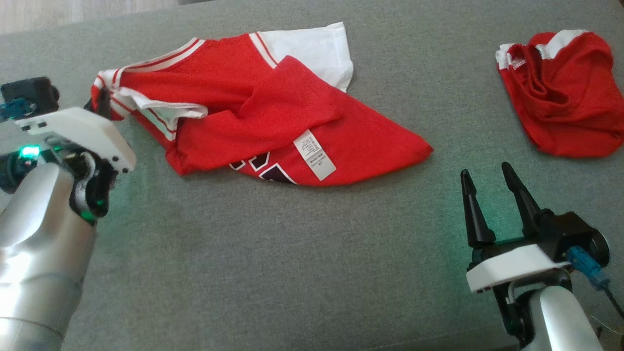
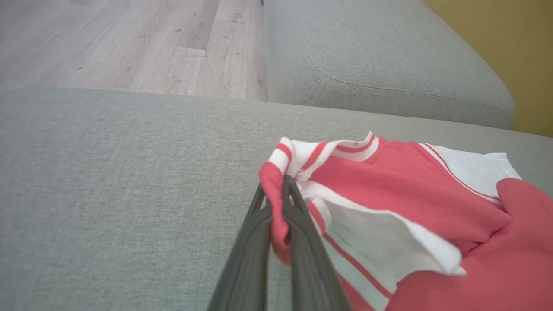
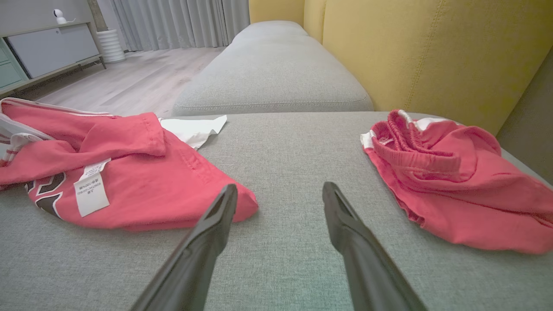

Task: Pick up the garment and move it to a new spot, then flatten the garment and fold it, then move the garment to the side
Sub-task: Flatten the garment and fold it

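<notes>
The grey sofa seat (image 1: 243, 273) carries a crumpled red and white shirt (image 1: 224, 78), which lies on its left half. Red shorts (image 1: 560, 107) lie well apart, at the far right. The left gripper (image 2: 275, 186) is pressed together, pinching the striped edge of the shirt. The right gripper (image 1: 486, 169) hovers near the shirt's hem with fingers spread, holding nothing. A white label (image 1: 315, 155) shows on the shirt.
</notes>
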Tool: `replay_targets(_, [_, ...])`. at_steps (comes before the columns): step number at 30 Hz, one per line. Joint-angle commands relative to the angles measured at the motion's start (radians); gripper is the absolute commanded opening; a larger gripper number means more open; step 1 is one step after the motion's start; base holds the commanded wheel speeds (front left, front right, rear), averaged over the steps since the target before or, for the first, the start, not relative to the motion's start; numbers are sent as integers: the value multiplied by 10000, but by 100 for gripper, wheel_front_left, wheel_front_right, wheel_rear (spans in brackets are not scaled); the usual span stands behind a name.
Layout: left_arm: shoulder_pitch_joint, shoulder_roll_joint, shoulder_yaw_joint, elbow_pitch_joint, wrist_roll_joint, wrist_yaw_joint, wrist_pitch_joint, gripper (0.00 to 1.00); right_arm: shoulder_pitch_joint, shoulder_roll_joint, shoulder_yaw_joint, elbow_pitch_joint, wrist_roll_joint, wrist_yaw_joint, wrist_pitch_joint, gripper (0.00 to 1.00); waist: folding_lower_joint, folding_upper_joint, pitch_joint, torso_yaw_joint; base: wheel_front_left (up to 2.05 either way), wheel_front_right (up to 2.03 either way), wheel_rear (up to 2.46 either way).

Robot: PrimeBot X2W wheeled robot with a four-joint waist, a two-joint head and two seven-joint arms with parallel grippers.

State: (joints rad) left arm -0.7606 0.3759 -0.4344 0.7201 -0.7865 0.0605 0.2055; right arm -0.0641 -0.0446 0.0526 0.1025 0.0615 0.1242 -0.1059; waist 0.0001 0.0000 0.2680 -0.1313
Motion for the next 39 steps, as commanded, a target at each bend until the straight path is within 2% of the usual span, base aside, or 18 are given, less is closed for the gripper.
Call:
replay_targets(1, [-173,621,466,-188,-58,-9,2,0,-172,-56,157,-303,-48,65,-99,100,-1,0,-62,48,0,0,0])
replay_targets(2, [-92,648,506,-212,-100,-29,-60,26,-161,-56,154,-290,-47,65,-95,100,-1,0,-100,80,0,0,0])
replay_targets(3, [-13,669,535,-250,-113,-40,-167,87,-151,-56,159,-280,-47,65,-92,100,-1,0,-150,120,0,0,0])
replay_targets(4, [74,659,561,-299,-137,-50,-277,100,-142,-56,169,-268,-55,65,-87,100,-1,0,-215,167,0,0,0])
replay_targets(9, [789,538,664,-958,-178,-89,-1176,100,-48,-56,188,-216,-122,65,-21,100,-1,0,-787,510,0,0,0])
replay_targets(16, [2053,344,795,-2203,-289,179,-1994,100,227,-56,99,-234,-158,65,104,100,-1,0,-1397,919,0,0,0])
replay_targets(23, [3066,-447,388,-3301,-517,442,-1928,100,381,-56,135,-485,-167,65,261,100,-1,0,-1297,1054,0,0,0])
replay_targets(30, [2446,-1139,241,-3075,-552,625,-1996,100,133,-56,193,-716,-292,65,383,100,-1,0,-605,625,0,0,0])
replay_targets(39, [1806,-1312,435,-2090,-763,710,-1943,100,-23,-56,27,-720,-336,65,326,100,-1,0,-199,310,0,0,0])
